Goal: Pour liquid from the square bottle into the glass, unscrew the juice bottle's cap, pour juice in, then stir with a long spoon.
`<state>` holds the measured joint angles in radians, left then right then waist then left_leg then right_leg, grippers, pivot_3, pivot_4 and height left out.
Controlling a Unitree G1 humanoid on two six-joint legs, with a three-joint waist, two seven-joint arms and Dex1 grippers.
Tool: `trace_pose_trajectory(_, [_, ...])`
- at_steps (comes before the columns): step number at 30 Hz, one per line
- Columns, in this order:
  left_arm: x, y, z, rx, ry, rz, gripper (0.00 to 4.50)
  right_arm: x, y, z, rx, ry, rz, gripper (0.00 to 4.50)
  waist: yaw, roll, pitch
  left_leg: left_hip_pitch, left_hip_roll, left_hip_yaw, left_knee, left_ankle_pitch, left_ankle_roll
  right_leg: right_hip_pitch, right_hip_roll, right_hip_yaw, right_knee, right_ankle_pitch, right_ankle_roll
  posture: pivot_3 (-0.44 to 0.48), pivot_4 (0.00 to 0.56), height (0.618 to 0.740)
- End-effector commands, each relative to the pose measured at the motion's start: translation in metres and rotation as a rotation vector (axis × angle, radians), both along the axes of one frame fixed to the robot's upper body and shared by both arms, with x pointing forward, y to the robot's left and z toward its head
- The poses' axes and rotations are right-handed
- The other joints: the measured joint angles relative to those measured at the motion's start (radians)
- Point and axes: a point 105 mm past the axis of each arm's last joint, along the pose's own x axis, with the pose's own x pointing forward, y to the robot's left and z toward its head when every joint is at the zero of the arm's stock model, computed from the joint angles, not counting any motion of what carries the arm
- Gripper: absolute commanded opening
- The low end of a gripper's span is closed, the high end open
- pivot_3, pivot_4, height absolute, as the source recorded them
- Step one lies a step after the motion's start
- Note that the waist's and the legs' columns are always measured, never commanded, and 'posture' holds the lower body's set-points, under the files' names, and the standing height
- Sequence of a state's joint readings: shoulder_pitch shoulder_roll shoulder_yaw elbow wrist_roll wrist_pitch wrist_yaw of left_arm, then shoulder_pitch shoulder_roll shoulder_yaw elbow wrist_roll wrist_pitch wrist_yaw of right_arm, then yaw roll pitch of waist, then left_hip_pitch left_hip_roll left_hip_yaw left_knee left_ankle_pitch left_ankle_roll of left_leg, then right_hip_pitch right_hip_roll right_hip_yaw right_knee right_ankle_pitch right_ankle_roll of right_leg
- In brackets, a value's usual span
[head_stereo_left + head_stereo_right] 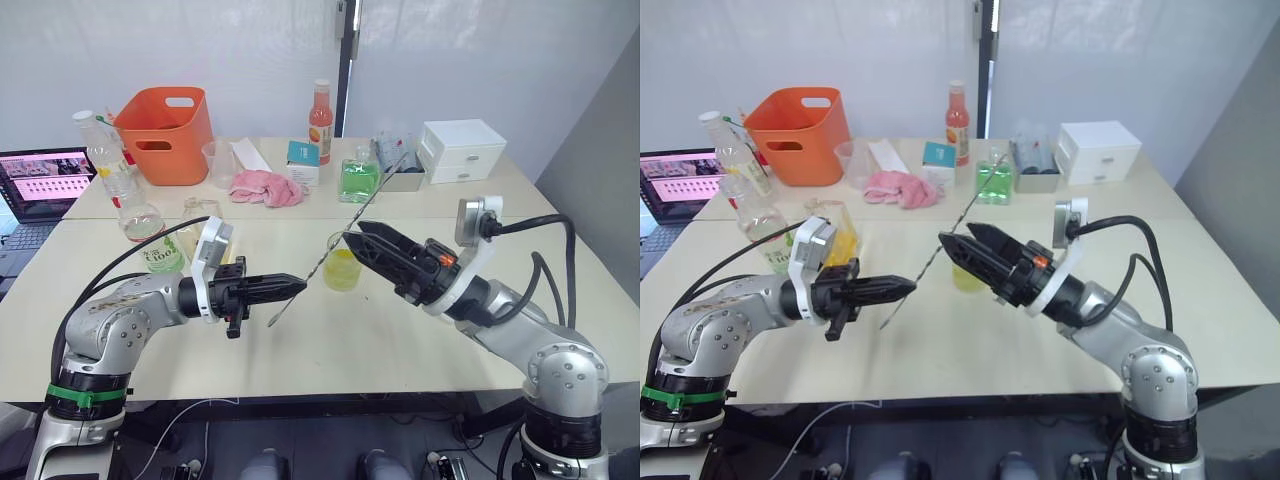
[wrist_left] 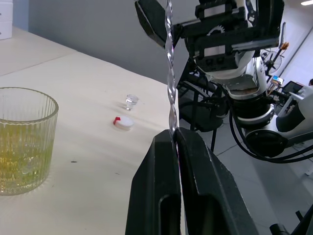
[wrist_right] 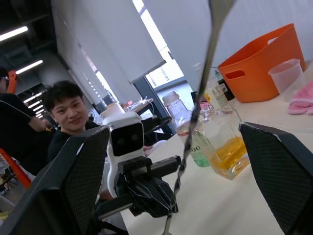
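Observation:
My left gripper [image 1: 292, 287] is shut on the lower stem of the long spoon [image 1: 380, 189]. The thin twisted shaft slants up and away over the table. My right gripper [image 1: 352, 232] is open, its two fingers spread wide on either side of the spoon's upper shaft, not touching it. The glass [image 1: 342, 269] stands just behind, holding yellow-green liquid. The square bottle [image 1: 200, 226] with yellow-orange liquid and the juice bottle [image 1: 152, 232] stand at the left, beyond my left arm. The cap [image 2: 124, 122], white with a red rim, lies on the table.
An orange basket [image 1: 165, 122], a measuring cup [image 1: 220, 163], a pink cloth [image 1: 266, 187], a green square bottle [image 1: 358, 181], an orange-red bottle [image 1: 320, 120] and a white drawer box [image 1: 462, 150] line the back. A laptop [image 1: 40, 185] sits far left. A person [image 3: 68, 117] is off to the left, past my left arm.

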<state>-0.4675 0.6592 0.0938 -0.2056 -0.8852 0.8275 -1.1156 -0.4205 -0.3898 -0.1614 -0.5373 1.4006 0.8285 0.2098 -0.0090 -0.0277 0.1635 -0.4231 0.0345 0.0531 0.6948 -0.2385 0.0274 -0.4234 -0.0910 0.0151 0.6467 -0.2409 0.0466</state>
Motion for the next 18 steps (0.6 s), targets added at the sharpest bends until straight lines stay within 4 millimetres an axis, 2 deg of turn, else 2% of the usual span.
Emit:
trace_pose_trajectory(1, [-0.0043,-0.0040,0.0093,-0.001,-0.043,-0.023,0.02,-0.0035,0.0020,0.0103,0.032,-0.026,0.021,4.50,-0.001,0.000,0.000,0.000,0.000,0.000,0.000,0.000,0.000,0.000,0.000,0.000,0.000,0.000,0.000,0.000,0.150,0.715])
trace_pose_trajectory(5, [-0.0042,-0.0050,0.0098,0.003,-0.045,-0.025,0.02,-0.0017,0.0064,0.0114,0.038,-0.023,0.028,4.50,-0.003,0.000,0.000,0.000,0.000,0.000,0.000,0.000,0.000,0.000,0.000,0.000,0.000,0.000,0.000,0.000,0.150,0.715])
trace_pose_trajectory(8, [-0.0039,-0.0053,0.0102,0.008,-0.049,-0.025,0.00,0.0005,0.0062,0.0093,0.040,-0.015,0.019,3.63,-0.002,0.000,0.000,0.000,0.000,0.000,0.000,0.000,0.000,0.000,0.000,0.000,0.000,0.000,0.000,0.000,0.150,0.715])
trace_pose_trajectory(18, [-0.0026,-0.0030,0.0125,0.011,-0.057,-0.016,0.00,0.0030,0.0055,0.0019,0.024,0.002,0.005,0.23,-0.002,0.000,0.000,0.000,0.000,0.000,0.000,0.000,0.000,0.000,0.000,0.000,0.000,0.000,0.000,0.000,0.150,0.715])
